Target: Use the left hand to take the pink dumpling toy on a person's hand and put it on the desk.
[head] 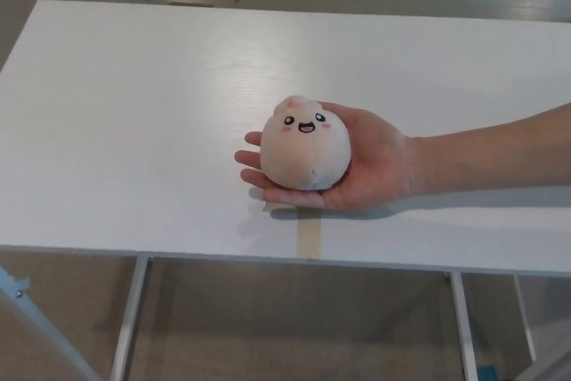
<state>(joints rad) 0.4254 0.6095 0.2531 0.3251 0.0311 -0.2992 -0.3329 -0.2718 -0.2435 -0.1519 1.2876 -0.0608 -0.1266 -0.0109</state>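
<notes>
Neither of the robot's hands shows in the head view, so whether they are open or closed cannot be told. A person's hand [370,167] reaches in from the right edge of the picture, the bare forearm stretched across the tabletop [134,113]. The palm faces up, fingers pointing left and slightly curled. In the palm sits the dumpling [305,144], a round, pale pink plush with a small peak on top and a smiling face with dark eyes and rosy cheeks. It rests upright, cradled by the fingers, not touching the tabletop. The person's hand lies over the middle of the white tabletop, nearer its front edge than its back edge, and casts a soft shadow. A strip of tan tape [308,236] runs from under the person's hand to the front edge. Below the front edge, white legs [128,318] and a brown floor [294,327] show.
</notes>
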